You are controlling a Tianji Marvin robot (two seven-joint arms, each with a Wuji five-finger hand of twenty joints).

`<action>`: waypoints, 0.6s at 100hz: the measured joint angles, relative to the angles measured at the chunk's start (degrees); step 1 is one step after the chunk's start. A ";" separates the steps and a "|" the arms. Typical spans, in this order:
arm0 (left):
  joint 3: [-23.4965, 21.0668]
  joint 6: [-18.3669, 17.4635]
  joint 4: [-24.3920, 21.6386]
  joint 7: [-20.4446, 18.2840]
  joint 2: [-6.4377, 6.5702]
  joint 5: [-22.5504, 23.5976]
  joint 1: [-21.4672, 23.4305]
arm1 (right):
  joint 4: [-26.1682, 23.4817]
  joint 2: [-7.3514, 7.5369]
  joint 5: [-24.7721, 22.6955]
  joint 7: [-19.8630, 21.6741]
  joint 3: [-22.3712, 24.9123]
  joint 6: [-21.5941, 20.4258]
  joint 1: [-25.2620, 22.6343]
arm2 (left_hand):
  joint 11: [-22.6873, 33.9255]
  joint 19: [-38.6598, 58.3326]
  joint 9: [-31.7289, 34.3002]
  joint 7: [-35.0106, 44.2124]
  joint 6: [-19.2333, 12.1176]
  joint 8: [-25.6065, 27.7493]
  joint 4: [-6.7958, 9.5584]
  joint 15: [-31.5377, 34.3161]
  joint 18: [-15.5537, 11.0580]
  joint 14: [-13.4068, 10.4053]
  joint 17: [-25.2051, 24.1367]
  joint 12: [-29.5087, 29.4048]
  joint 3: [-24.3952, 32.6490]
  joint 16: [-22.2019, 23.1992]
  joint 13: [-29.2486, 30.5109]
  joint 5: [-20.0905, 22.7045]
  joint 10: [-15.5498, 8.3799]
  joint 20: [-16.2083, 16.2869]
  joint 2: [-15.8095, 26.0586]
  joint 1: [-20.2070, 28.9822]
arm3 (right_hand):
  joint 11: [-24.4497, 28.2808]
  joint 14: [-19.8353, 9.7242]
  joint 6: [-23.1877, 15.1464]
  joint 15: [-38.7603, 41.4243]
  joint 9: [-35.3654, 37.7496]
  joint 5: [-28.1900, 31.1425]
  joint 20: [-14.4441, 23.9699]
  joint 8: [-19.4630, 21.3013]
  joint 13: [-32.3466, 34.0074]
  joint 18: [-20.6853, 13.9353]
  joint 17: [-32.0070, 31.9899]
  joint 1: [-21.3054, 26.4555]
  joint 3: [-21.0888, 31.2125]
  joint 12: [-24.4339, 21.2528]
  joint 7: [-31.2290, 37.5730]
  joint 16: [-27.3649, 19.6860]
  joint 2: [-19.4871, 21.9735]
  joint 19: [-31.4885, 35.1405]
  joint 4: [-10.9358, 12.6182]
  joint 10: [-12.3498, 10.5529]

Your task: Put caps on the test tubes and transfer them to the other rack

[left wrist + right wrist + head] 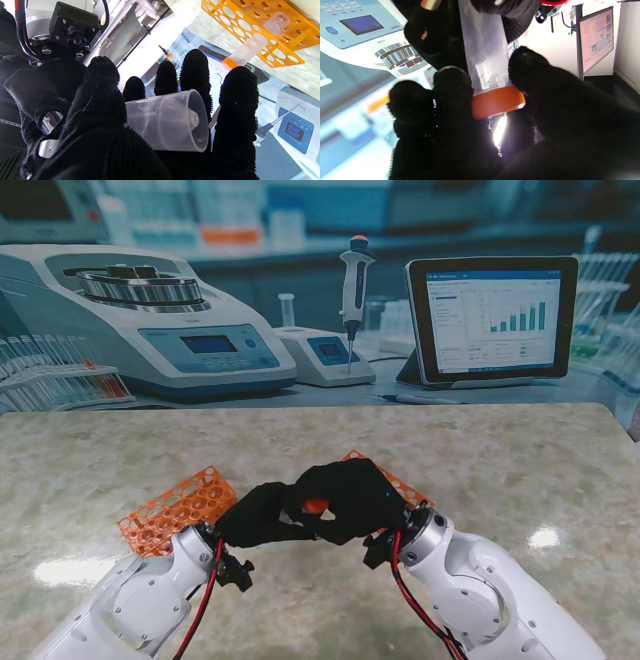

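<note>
Over the table's near middle, my left hand (262, 517) and right hand (352, 498) meet. The left hand is opening around a clear test tube (167, 120), whose conical bottom end faces the left wrist camera. The right hand's fingertips (452, 82) pinch an orange cap (497, 101) that sits on the tube's mouth (485, 50); a bit of the cap (316, 506) shows between the hands. An orange rack (175, 508) lies to the left of the hands, and another (395, 480) is partly hidden behind the right hand. One rack (262, 32) holds a capped tube (250, 47).
Beyond the table's far edge a lab backdrop shows a centrifuge (150, 320), a pipette (354, 280) and a tablet (492, 320). Marbled table top (500, 470) spreads to the right and far side of the hands.
</note>
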 measured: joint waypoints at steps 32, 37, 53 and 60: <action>0.03 0.42 -0.18 -0.43 0.01 -0.07 -0.38 | -1.61 0.18 -0.10 1.00 1.17 -0.26 -1.08 | -8.54 -12.54 -0.55 -11.21 -1.41 -16.87 -0.06 -13.50 2.37 1.69 -7.67 -10.36 -0.47 -9.87 -3.35 0.06 0.00 0.00 -0.76 -1.00 | 0.00 0.80 0.00 0.00 1.82 0.00 0.01 0.02 0.19 0.61 0.00 0.00 0.03 -0.06 0.00 -0.01 0.00 0.00 0.00 2.51; 0.03 0.54 -0.19 -0.67 0.03 -0.13 -0.44 | -1.73 0.19 -0.11 0.96 1.21 -0.29 -1.15 | -10.05 -14.72 -0.55 -13.75 -1.41 -18.87 -0.05 -15.52 2.73 1.71 -9.21 -12.30 -0.47 -11.90 -3.67 1.05 0.00 -0.42 -0.76 -1.51 | 0.00 0.82 0.00 0.00 1.98 0.00 0.02 0.03 0.19 0.62 0.00 0.01 0.03 -0.06 0.00 -0.01 0.00 0.00 0.00 2.64; 0.12 0.91 -0.18 -1.40 0.19 -0.37 -0.76 | -2.52 0.20 -0.28 0.87 1.65 -0.35 -1.65 | -14.49 -20.10 -1.29 -22.03 -0.26 -26.75 -0.04 -20.70 3.35 1.83 -13.67 -18.43 -0.47 -16.82 -6.73 4.09 0.04 -1.61 -0.76 -1.61 | 0.00 0.82 0.00 0.01 2.32 0.00 0.04 0.04 0.32 0.64 0.00 0.02 0.03 -0.07 0.00 -0.01 0.00 0.00 0.00 3.16; 0.31 0.95 -0.09 -1.58 0.26 -0.62 -0.98 | -3.02 0.21 -0.44 0.93 2.05 -0.48 -1.96 | -15.96 -21.38 -1.29 -24.60 0.16 -28.94 -0.04 -22.09 3.35 1.83 -14.57 -20.24 -0.47 -18.40 -7.46 5.16 0.07 -2.73 -0.75 -1.72 | 0.00 0.82 0.00 0.01 2.38 0.00 0.07 0.05 0.34 0.65 0.00 0.02 0.03 -0.09 0.00 -0.01 0.00 0.00 0.00 3.19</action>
